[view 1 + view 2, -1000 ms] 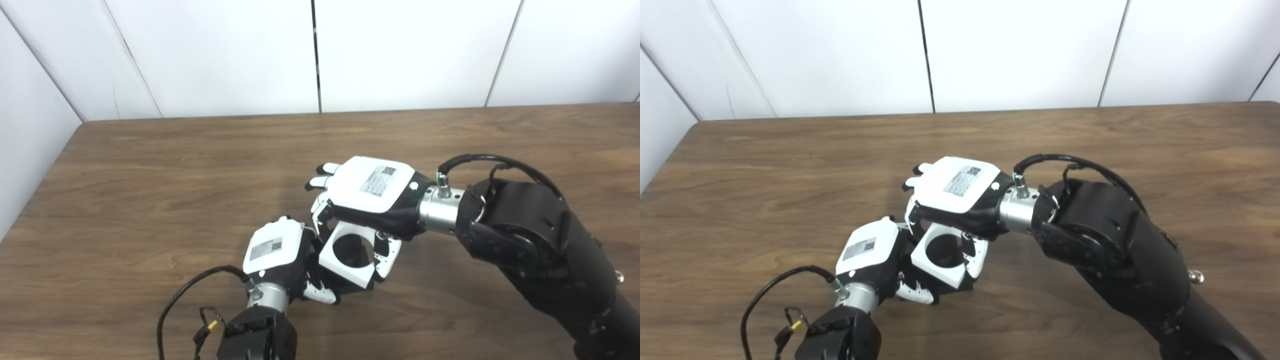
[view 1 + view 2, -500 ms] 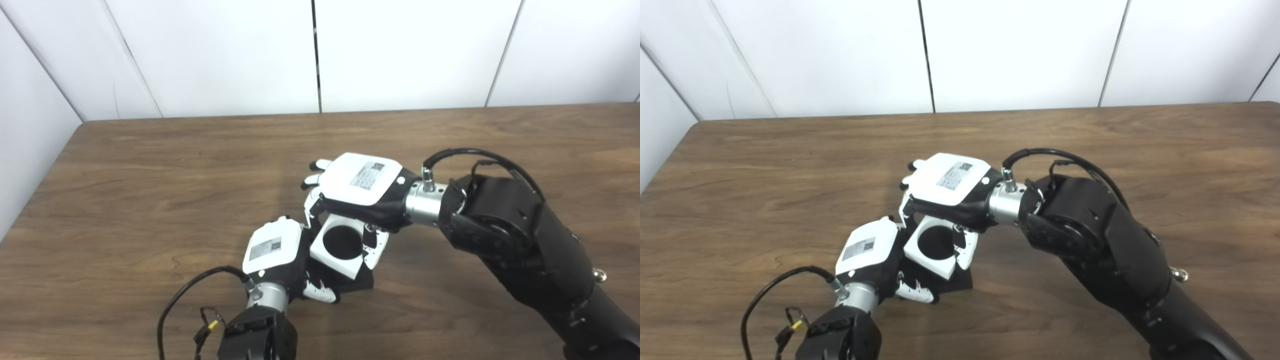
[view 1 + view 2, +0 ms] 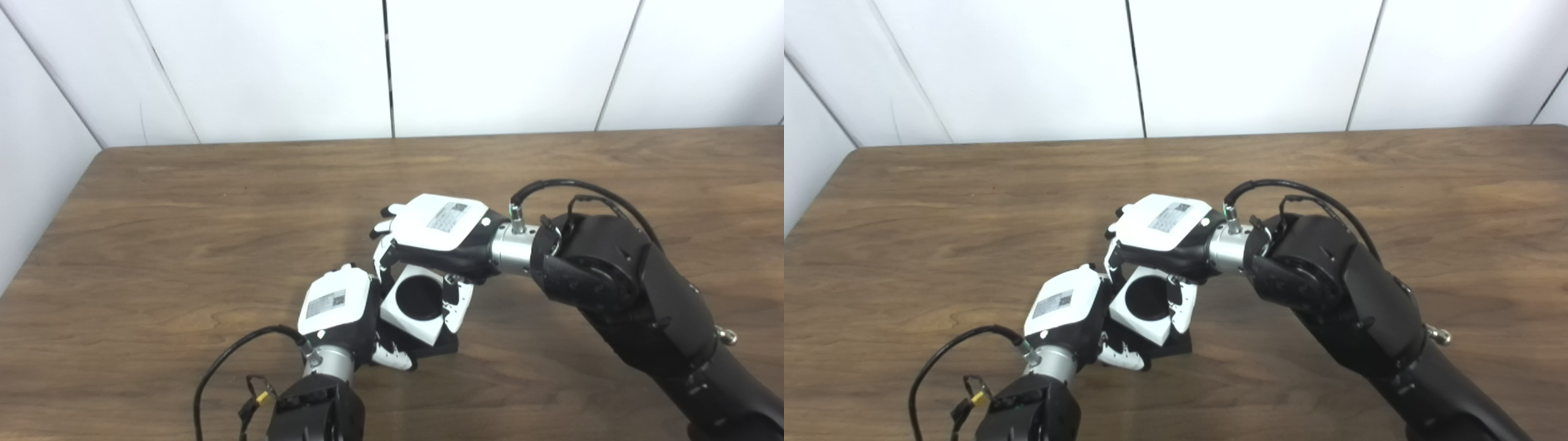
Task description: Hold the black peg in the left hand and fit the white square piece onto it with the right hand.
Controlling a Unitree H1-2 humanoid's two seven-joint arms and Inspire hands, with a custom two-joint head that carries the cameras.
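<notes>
Backdrop: white wall panels with dark seams stand behind your wooden table (image 3: 184,202), which fills both head views.
Left hand: your left hand (image 3: 343,315) comes in low at the near edge, fingers wrapped round the black peg (image 3: 442,346) — only its flat dark base shows, jutting out past the fingers on the side facing your right hand.
Right hand: your right hand (image 3: 438,236) reaches across from the right, back of the hand up, its fingers (image 3: 456,303) curled down and clamped on the white square piece (image 3: 411,306).
White square piece: you have it tilted, round hole facing up, held under the right palm and just beside the left hand's knuckles — it sits over the black base.
Hole: dark inside; you cannot tell from these views whether the peg fills it or how far the piece is seated.
Contact: the two hands look to be touching or nearly so at the piece's left corner.
Cables: a black cable (image 3: 220,373) loops off each wrist.
</notes>
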